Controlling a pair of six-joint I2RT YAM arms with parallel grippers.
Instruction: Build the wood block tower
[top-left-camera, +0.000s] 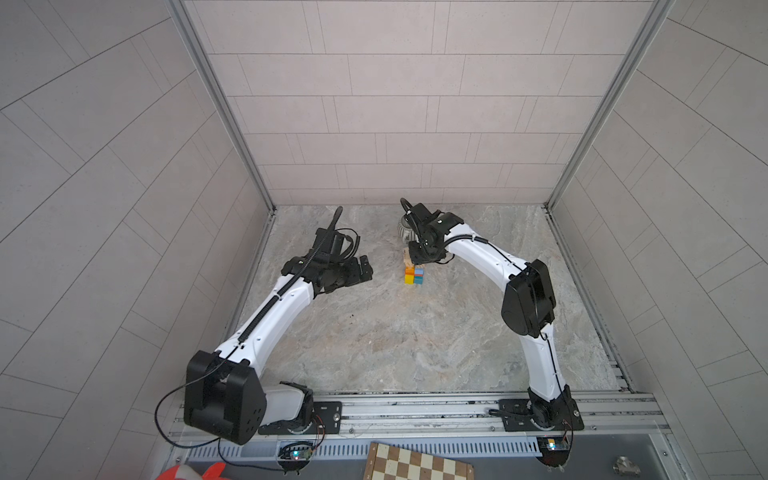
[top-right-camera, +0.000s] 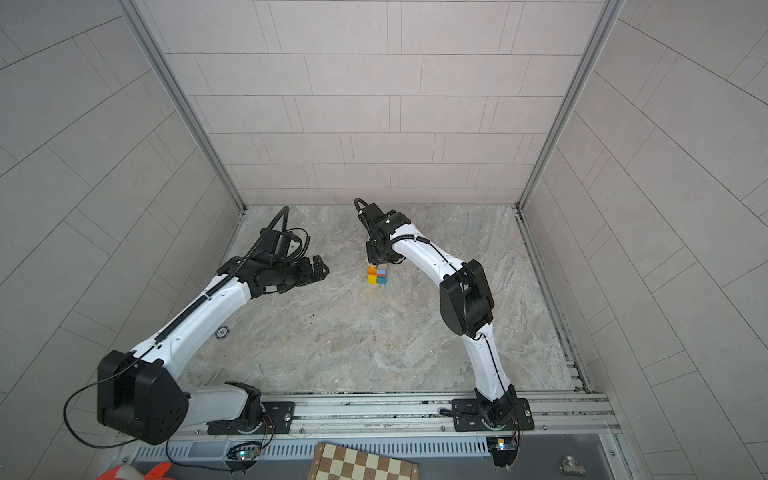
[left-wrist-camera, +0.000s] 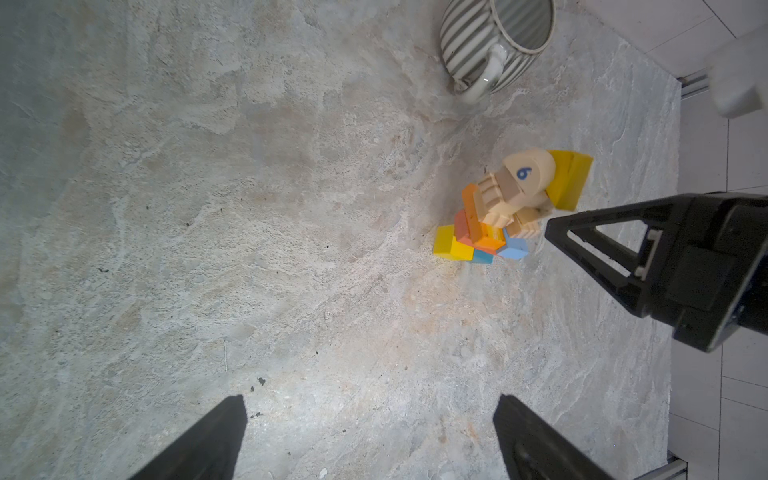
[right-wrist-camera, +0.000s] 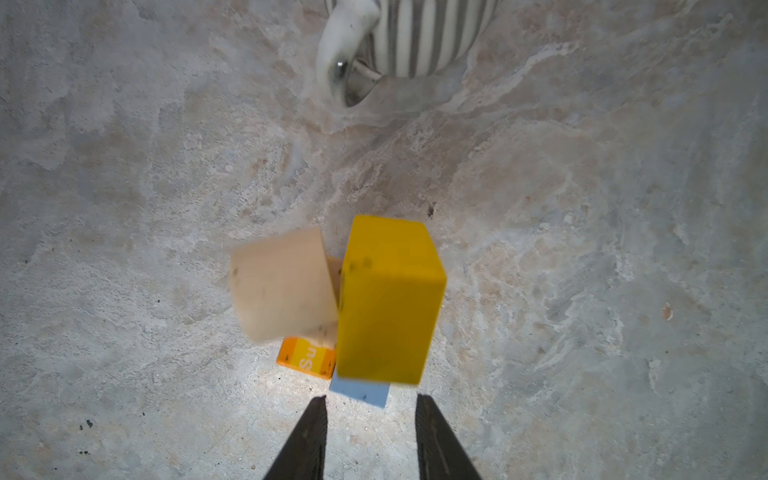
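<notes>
Uneven multicoloured wood block tower (left-wrist-camera: 498, 208)

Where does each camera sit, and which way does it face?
Top views: high above the arms' bases, looking down at the table; both arms show whole, with the left gripper left of the wood block tower.
Right wrist: on the right arm, looking down past the right gripper fingertips onto the tower's yellow block; mug beyond.
Left wrist: on the left arm, looking past its own fingertips at the tower, mug and right gripper.
Shared: every view shows the tower.
</notes>
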